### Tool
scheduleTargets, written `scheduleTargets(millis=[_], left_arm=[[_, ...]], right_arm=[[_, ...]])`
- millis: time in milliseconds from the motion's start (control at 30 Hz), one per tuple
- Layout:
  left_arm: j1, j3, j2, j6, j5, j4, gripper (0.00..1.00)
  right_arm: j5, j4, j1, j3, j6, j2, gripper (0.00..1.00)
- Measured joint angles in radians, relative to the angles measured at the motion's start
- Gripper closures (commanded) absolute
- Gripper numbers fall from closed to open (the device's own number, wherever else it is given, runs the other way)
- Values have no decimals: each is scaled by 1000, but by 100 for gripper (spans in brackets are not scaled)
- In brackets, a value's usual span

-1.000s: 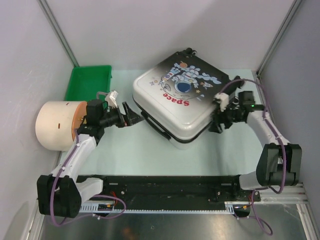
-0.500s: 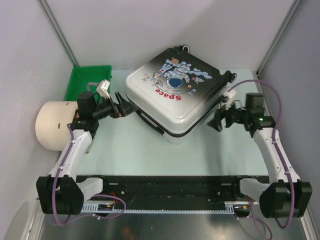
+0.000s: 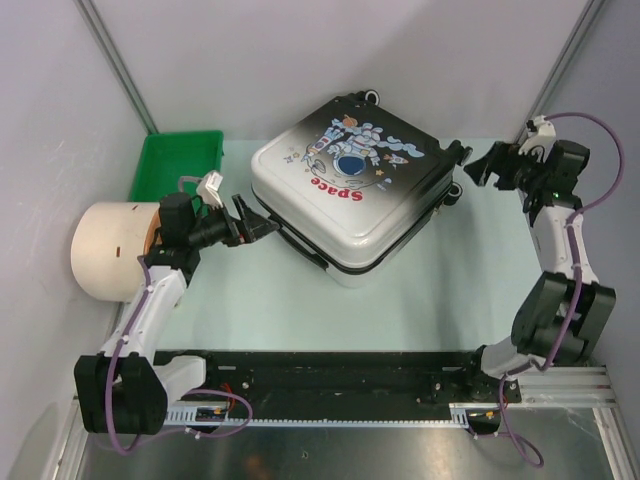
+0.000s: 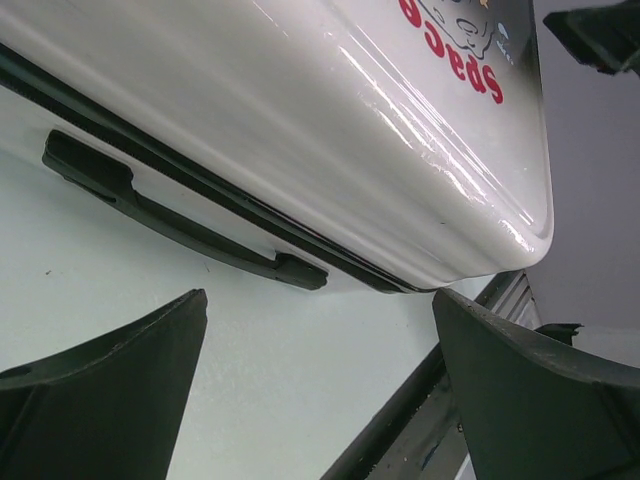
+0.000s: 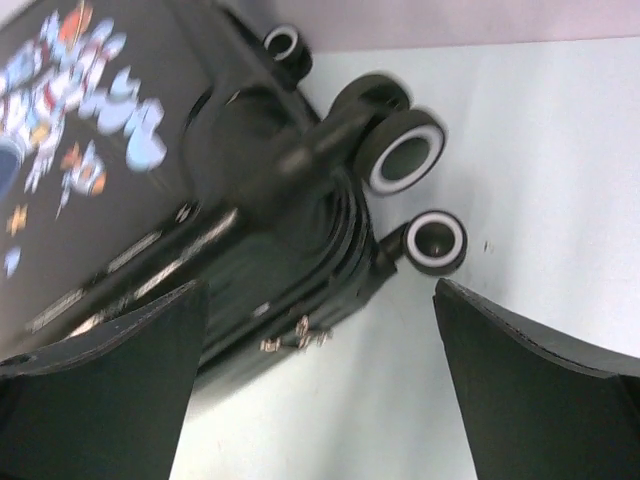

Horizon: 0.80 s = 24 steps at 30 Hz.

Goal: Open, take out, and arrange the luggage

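Surface: pale mint-green flat table top (image 3: 400, 310), matte. Item 1: large hard-shell suitcase (image 3: 345, 200), black fading to white. It lies closed and flat on its broad side at the back centre, skewed to the table edges, with the astronaut and red "Space" print facing up. Its black wheels (image 5: 405, 160) point to the right rear, and its slim black side handle (image 4: 180, 225) faces the near left. Item 2: green rectangular plastic tray (image 3: 175, 165) in the back left corner, apart from the suitcase. Item 3: cream cylinder (image 3: 108, 250) on its side at the left edge, just in front of the tray, tan end face toward the right.
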Motion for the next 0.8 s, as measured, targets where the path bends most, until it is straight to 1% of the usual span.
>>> scheduleTargets(millis=[133, 233, 433, 500, 567, 633, 667, 700, 800], left_arm=[[0, 0, 2, 0, 0, 0, 0], [0, 0, 2, 0, 0, 1, 0], [0, 0, 5, -1, -1, 3, 0], [0, 0, 5, -1, -1, 4, 0], [0, 0, 5, -1, -2, 4, 0], [0, 0, 6, -1, -2, 4, 0], [0, 0, 7, -1, -2, 4, 0], [0, 0, 8, -1, -3, 4, 0], [0, 0, 13, -1, -5, 5, 0]], right_arm=[[37, 130, -2, 55, 206, 122, 2], [56, 189, 2, 98, 335, 199, 0], [77, 287, 26, 157, 562, 338, 0], [93, 282, 40, 180, 619, 375, 0], [135, 222, 63, 247, 647, 425, 0], [177, 137, 95, 352, 667, 483, 1], [193, 108, 109, 396, 674, 507, 2], [210, 97, 121, 427, 682, 523, 6], [230, 96, 137, 457, 711, 548, 11]])
